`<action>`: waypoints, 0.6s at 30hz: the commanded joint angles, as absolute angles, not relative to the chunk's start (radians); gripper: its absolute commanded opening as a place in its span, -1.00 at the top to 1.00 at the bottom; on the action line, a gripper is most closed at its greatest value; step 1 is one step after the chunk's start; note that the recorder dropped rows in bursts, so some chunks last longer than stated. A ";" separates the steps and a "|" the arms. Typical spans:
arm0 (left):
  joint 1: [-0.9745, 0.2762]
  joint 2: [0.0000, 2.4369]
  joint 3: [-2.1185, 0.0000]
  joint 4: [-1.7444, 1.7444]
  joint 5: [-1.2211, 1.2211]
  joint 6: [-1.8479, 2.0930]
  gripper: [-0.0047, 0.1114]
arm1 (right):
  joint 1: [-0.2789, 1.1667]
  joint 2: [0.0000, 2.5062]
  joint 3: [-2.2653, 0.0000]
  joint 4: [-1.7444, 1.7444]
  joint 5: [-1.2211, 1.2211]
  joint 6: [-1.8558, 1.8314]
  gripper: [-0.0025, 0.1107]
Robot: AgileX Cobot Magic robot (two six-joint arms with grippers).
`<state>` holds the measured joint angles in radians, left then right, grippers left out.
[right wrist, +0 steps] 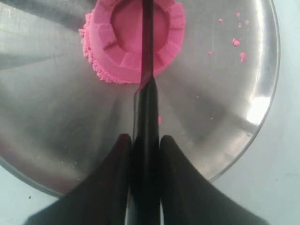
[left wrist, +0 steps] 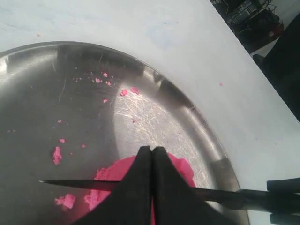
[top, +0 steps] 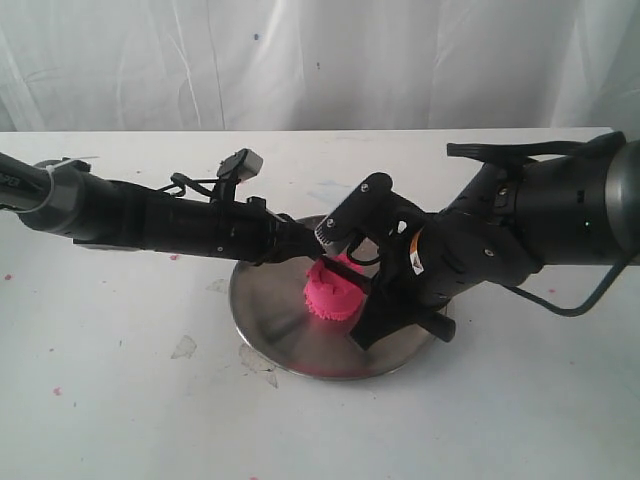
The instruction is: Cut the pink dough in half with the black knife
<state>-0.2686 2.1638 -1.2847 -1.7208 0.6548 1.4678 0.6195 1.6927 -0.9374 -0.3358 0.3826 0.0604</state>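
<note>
We are at the cutting step itself: our right claw [right wrist: 145, 154] is clamped on the handle of the black knife [right wrist: 146, 61], and the blade lies straight across the dented top of the pink dough [right wrist: 133, 40], close to its middle line. The dough sits as one squat cylinder on the steel plate [top: 275, 330], near the plate's centre, and the plate rests on the white surface [top: 120, 400]. In the right wrist view we see no gap opened on either side of the blade, so we judge the cut barely begun, if begun at all. The next move, as we read it, calls for a firm press straight down until the edge meets the plate, keeping the blade on that middle line so the halves come out even. Our left claw [left wrist: 152, 154] shows its two fingers pressed together with nothing between them, its tips hanging just above the dough on the side opposite the right arm. We cannot tell how deep the blade has sunk, since the exterior view hides the contact behind both arms. In the left wrist view the closed fingers cover most of the dough, and we cannot tell whether they touch it. Small pink crumbs [left wrist: 57, 154] lie scattered on the plate.
</note>
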 commanded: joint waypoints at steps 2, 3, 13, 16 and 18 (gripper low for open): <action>-0.270 2.170 -1.282 -1.744 0.684 1.465 0.92 | 0.617 1.699 -0.940 -0.331 0.377 0.056 0.96; -0.270 2.170 -1.282 -1.744 0.687 1.465 0.92 | 0.617 1.703 -0.940 -0.331 0.377 0.056 0.96; -0.270 2.170 -1.282 -1.744 0.692 1.465 0.92 | 0.617 1.743 -0.940 -0.331 0.374 0.056 0.96; -0.270 2.170 -1.282 -1.744 0.692 1.474 0.92 | 0.617 1.743 -0.940 -0.331 0.374 0.056 0.96; -0.270 2.170 -1.282 -1.744 0.683 1.474 0.92 | 0.617 1.741 -0.940 -0.330 0.375 0.056 0.96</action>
